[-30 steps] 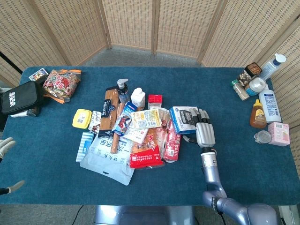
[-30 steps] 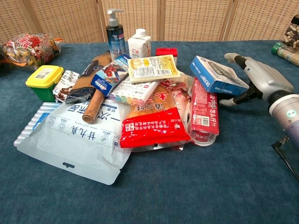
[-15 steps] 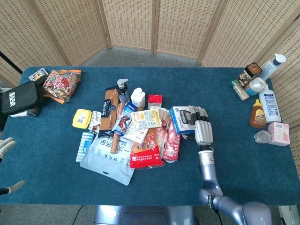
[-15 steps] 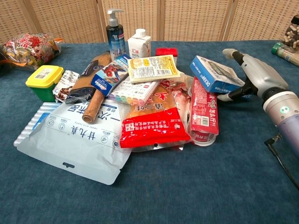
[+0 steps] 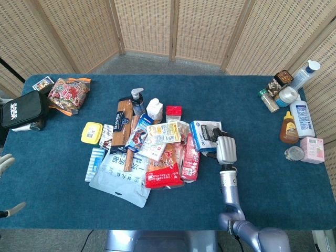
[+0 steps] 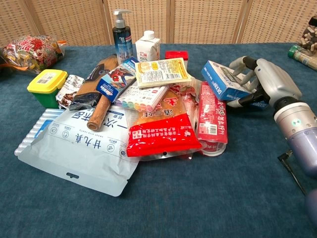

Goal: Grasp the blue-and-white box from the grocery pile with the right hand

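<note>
The blue-and-white box (image 5: 201, 134) (image 6: 219, 78) lies tilted at the right edge of the grocery pile, leaning against a red packet (image 6: 213, 119). My right hand (image 5: 224, 146) (image 6: 265, 82) grips the box's right end: its fingers (image 6: 241, 66) curl over the top face and the thumb presses in from below. The box still rests on the pile. Only the fingers of my left hand (image 5: 6, 163) show, spread apart at the far left edge of the head view with nothing in them.
Bottles and jars (image 5: 300, 116) and a pink box (image 5: 313, 149) line the table's right edge. A black pouch (image 5: 21, 107) and a snack bag (image 5: 68, 93) sit at the far left. A pump bottle (image 6: 122, 32) and a milk carton (image 6: 147, 47) stand behind the pile.
My right hand has moved left onto the box and its fingers have curled down over the top. The box and the red packet have shifted slightly left. The left hand has barely moved.
</note>
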Robot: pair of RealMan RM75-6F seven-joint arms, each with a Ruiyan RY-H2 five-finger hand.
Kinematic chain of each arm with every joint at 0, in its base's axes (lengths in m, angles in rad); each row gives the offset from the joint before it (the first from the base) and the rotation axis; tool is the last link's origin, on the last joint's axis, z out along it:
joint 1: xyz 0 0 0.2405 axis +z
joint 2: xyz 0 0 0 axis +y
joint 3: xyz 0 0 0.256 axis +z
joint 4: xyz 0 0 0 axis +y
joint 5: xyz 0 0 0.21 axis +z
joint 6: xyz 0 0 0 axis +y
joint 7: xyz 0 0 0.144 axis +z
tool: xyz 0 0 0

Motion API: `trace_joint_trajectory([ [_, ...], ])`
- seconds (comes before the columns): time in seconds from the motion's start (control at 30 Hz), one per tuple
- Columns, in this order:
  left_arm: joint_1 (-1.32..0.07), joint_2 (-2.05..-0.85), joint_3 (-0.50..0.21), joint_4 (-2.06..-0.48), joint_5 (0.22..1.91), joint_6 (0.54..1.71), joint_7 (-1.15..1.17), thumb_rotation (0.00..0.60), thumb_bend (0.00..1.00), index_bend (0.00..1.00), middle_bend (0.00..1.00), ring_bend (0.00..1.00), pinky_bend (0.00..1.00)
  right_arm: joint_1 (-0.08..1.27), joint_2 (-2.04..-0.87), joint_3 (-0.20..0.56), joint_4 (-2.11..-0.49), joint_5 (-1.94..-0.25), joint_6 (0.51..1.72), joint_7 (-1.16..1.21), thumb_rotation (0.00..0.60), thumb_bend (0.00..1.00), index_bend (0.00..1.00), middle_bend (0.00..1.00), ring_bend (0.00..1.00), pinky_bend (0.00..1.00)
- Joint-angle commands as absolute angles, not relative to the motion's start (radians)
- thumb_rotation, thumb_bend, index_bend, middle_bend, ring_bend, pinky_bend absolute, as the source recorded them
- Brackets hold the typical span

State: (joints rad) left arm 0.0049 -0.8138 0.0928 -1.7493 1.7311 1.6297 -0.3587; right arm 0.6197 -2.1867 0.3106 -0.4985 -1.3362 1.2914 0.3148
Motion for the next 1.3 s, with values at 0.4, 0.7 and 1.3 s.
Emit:
trace_joint_trajectory([
  [0.4, 0.002, -0.817, 0.094, -1.751, 1.74, 1.626, -0.351, 0.6, 0.0, 0.0, 0.0, 0.0, 0.0, 0.607, -2.139, 0.323, -0.544, -1.352, 1.402, 0.318, 0.6, 0.08, 0.49, 0.75, 0.64, 0.63],
  [0.7, 0.002, -0.817, 0.098, -1.754, 1.756, 1.629, -0.349, 0.6, 0.0, 0.0, 0.0, 0.0, 0.0, 0.58, -2.015, 0.342, -0.754, -1.369, 1.496, 0.226, 0.6, 0.09, 0.5, 0.76, 0.64, 0.63],
  [1.3, -0.002, -0.812, 0.102, -1.744, 1.773, 1.638, -0.373, 0.6, 0.0, 0.0, 0.0, 0.0, 0.0, 0.585, -1.776, 0.405, -1.231, -1.42, 1.576, -0.039, 0.6, 0.09, 0.5, 0.76, 0.64, 0.63],
])
